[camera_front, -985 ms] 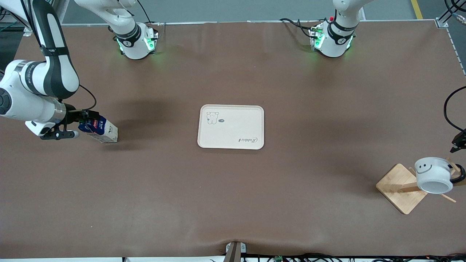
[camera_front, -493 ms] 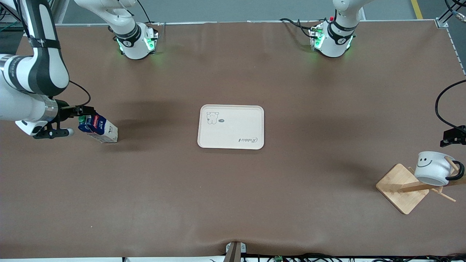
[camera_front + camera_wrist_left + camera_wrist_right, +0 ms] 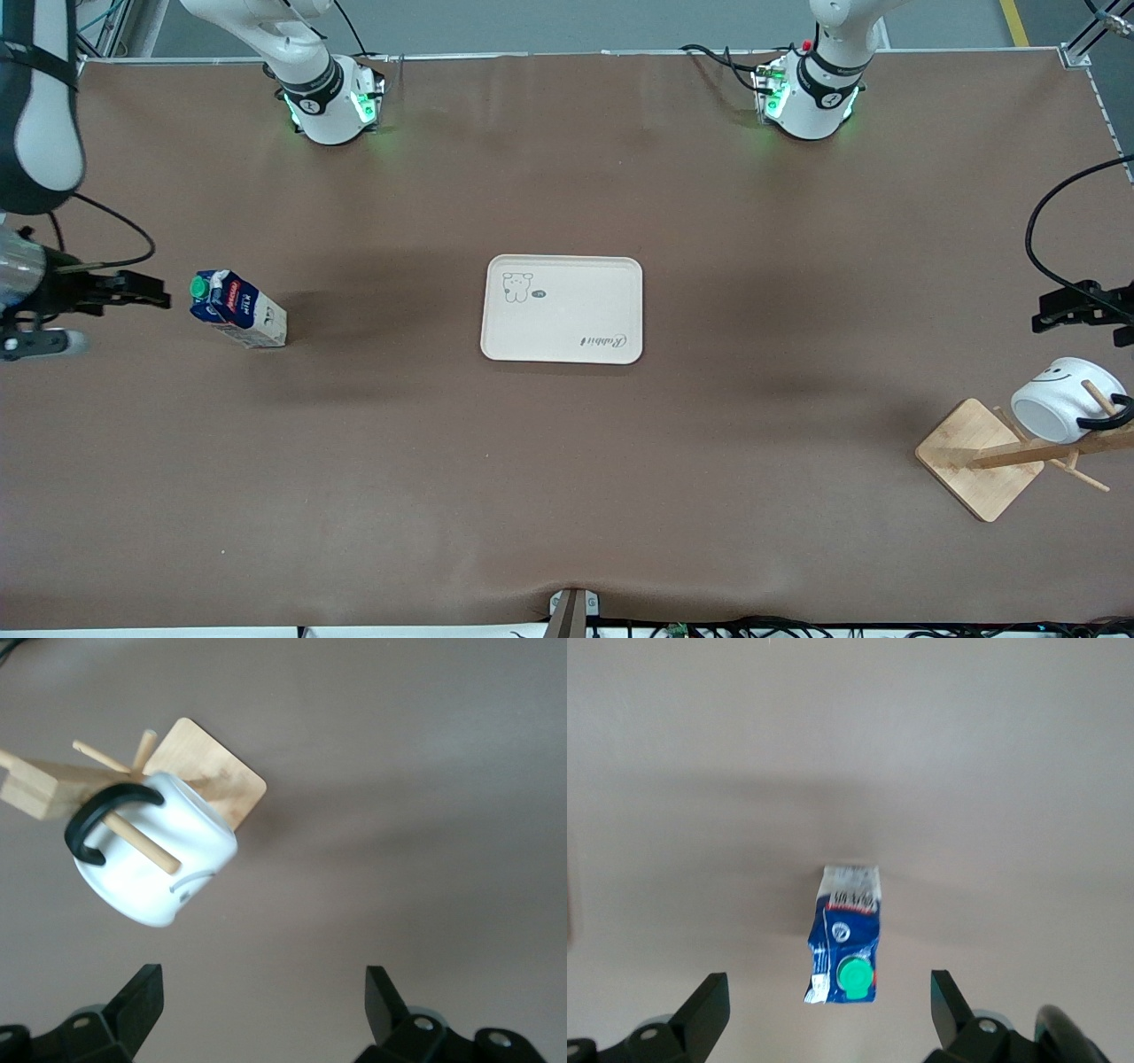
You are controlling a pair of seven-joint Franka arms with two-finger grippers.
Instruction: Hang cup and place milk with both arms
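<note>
**With cup hung and milk standing, clear away cleanly**

While both claws gape empty: left claw (image 3: 1076, 310) above cup (image 3: 1059, 409) on rack (image 3: 979, 456); right claw (image 3: 120, 291) beside milk (image 3: 237, 310) on counter (image 3: 567, 461), well apart from tray (image 3: 563, 308). Pull straight back; avoid brushing either.

The tray (image 3: 562, 309) bears the script word "Rabbit", printed upside down.

— Surface?
— Table (image 3: 567, 496), covered in plain brown.

— Items resting on it?
— One milk carton (image 3: 237, 310), standing at the right arm's end. One cream tray (image 3: 562, 309), rectangular, at the centre, bearing a small animal drawing and script lettering. One wooden cup rack (image 3: 979, 457), square base, at the left arm's end, nearer the front camera than the tray.
</note>
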